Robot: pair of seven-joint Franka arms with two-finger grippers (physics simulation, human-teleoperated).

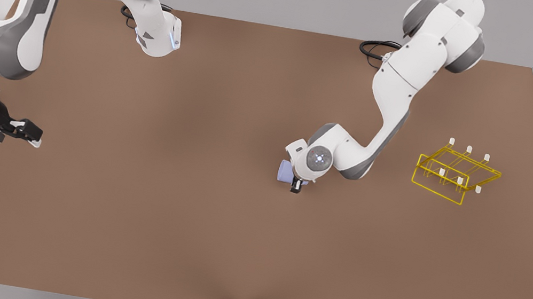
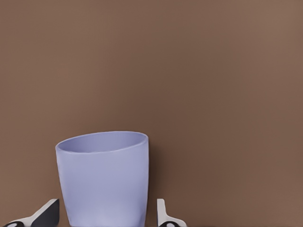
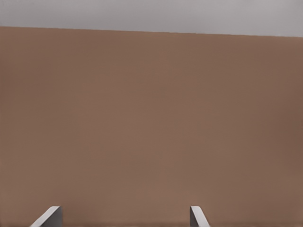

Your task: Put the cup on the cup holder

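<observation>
The brown table (image 1: 210, 227) carries everything, and the 2 arms stand at its far edge. The cup holder (image 1: 449, 174), a yellow wire rack with white-tipped pegs, sits toward 3 o'clock from the table's middle in the front view, well apart from the cup. It stands open on top, probably so a cup can be lowered onto a peg.

The arm on the front view's right reaches down near the table's middle. It is the left arm, since the left wrist view looks straight at the cup. The left gripper (image 1: 296, 183) is at the cup (image 1: 286, 172), which lies on its side on the table at about 9 o'clock from the wrist. In the left wrist view the cup (image 2: 102, 179) lies on its side, mouth toward the top of the picture, between the 2 fingertips (image 2: 165, 215). A gap shows on each side, so the fingers are spread around the cup and not yet pressing it. That suits a side grasp on the tapered wall.

The right gripper (image 1: 23, 130) waits at about 9 o'clock by the front view's left edge, over bare table, its fingers spread and holding nothing.
</observation>
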